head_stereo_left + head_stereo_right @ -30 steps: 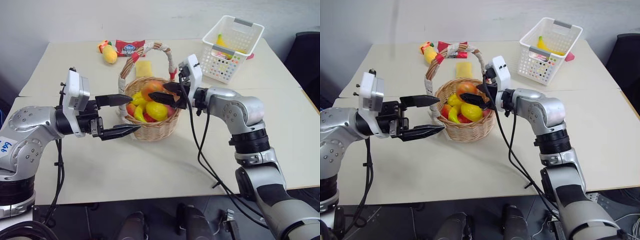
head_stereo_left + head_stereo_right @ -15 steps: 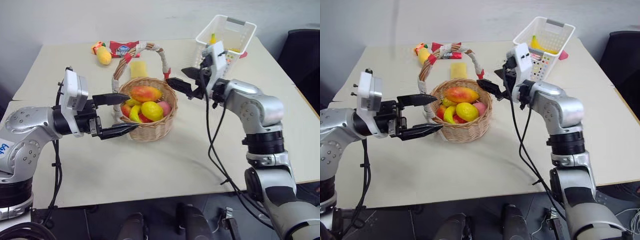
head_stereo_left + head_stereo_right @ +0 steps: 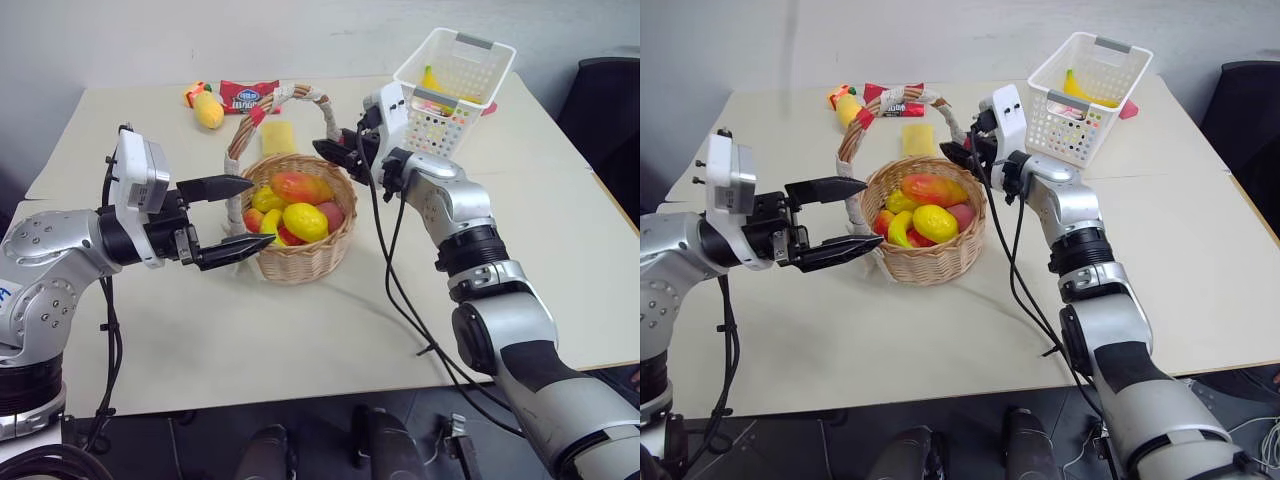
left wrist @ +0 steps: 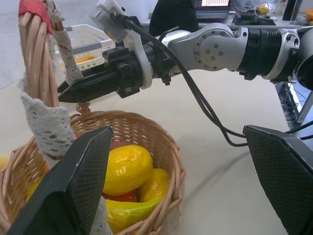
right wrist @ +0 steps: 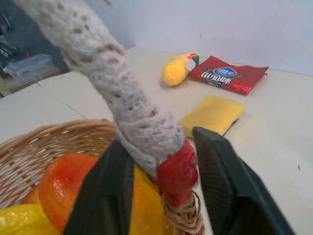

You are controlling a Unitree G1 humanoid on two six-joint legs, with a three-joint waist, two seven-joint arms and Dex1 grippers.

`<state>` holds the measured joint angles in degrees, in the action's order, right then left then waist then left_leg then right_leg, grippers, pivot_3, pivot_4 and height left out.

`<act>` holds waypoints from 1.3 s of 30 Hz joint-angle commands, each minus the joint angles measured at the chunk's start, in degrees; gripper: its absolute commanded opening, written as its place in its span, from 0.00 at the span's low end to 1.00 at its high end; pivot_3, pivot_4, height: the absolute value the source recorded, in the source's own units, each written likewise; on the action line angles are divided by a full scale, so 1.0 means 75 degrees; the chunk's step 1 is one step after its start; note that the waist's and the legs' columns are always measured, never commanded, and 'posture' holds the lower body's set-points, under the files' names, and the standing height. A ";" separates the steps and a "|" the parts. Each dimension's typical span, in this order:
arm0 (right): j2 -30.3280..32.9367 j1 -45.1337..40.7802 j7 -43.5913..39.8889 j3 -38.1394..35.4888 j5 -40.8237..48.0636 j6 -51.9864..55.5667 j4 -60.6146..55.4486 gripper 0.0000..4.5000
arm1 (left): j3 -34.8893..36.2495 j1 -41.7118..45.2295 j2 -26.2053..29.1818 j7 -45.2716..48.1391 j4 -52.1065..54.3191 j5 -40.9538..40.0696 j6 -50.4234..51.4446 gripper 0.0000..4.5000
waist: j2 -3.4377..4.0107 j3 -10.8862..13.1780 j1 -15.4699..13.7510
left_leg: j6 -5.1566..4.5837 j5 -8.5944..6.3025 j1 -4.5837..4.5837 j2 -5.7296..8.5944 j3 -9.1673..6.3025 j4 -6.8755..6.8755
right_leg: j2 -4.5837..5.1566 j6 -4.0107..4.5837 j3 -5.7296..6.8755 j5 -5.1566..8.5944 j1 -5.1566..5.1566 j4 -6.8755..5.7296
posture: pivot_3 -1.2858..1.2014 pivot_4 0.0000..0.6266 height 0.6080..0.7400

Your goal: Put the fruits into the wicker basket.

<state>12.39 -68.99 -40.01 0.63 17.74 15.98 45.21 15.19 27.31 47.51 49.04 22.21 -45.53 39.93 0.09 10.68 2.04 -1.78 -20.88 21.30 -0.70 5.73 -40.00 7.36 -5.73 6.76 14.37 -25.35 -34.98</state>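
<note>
The wicker basket [image 3: 300,235] stands near the middle of the desk [image 3: 300,330], and both fruits lie inside it: the mango [image 3: 300,186] on top toward the back, the lemon [image 3: 305,221] just in front of it, among other yellow and red pieces. The right claw [image 3: 332,151] has its two black fingers [image 5: 222,181] closed around the base of the basket's handle [image 5: 142,127], at the red band on the far rim. The left claw [image 3: 245,213] hangs open just beside the basket's near left side; whether its lower finger touches the weave is hard to tell. Behind the basket lie a flat yellow sponge [image 3: 286,137], a red snack packet [image 3: 250,96] and a small yellow toy [image 3: 206,107]. A white plastic basket [image 3: 455,85] sits at the far right.
</note>
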 commanded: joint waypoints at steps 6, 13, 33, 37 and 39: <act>0.0587 0.0785 -0.0270 -0.0333 0.0006 0.0105 -0.2032 0.09 | -0.0003 0.0181 -0.0251 -0.0078 0.0304 -0.0200 -0.0202 1.00 | 0.0002 0.0001 -0.0043 | 0.0000 0.0000 0.0002 -0.0002 -0.0004 0.0001 | 0.0000 0.0000 0.0003 0.0000 -0.0001 0.0002 | 0.52 0.24 1.00; 0.2510 0.2942 0.0316 -0.1620 0.0465 0.1801 -0.5842 0.09 | -0.0498 0.0538 -0.0609 0.0135 0.0128 -0.0249 -0.0240 1.00 | 0.0002 0.0002 -0.0166 | -0.0002 0.0000 0.0024 0.0012 -0.0024 -0.0010 | 0.0011 -0.0001 0.0014 -0.0001 -0.0001 0.0010 | 0.52 0.24 1.00; 0.4139 0.7315 0.1184 -0.5460 0.1192 0.2988 -0.8136 0.75 | -0.1550 0.1708 -0.1326 0.1356 -0.1504 0.0539 -0.0979 1.00 | 0.0003 0.0002 -0.0283 | -0.0008 0.0003 -0.0020 0.0005 0.0040 -0.0005 | -0.0012 -0.0007 -0.0044 -0.0004 0.0000 -0.0010 | 0.52 0.24 1.00; 0.4806 0.8578 0.0056 -0.6858 0.2447 0.4210 -0.9127 0.99 | -0.1511 0.1624 -0.1342 0.1499 -0.1582 0.0592 -0.0999 1.00 | 0.0007 0.0002 -0.0354 | -0.0009 0.0003 -0.0016 0.0005 0.0036 -0.0006 | -0.0012 -0.0007 -0.0042 -0.0004 0.0001 -0.0007 | 0.52 0.24 1.00; 0.5365 0.9588 -0.0907 -0.7964 0.2961 0.4864 -0.9343 0.99 | -0.1482 0.1544 -0.1294 0.1613 -0.1653 0.0631 -0.1020 1.00 | 0.0010 0.0004 -0.0485 | -0.0014 0.0001 -0.0014 0.0007 0.0031 -0.0004 | -0.0012 -0.0007 -0.0039 -0.0004 0.0001 -0.0002 | 0.52 0.24 1.00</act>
<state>49.99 1.21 -41.89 -51.61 36.70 49.76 -21.76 3.03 39.00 37.15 60.25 9.51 -40.91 33.27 0.17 10.70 -1.59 -1.91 -20.89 21.22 -0.65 5.96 -40.06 7.26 -5.78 6.49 14.34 -25.32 -34.94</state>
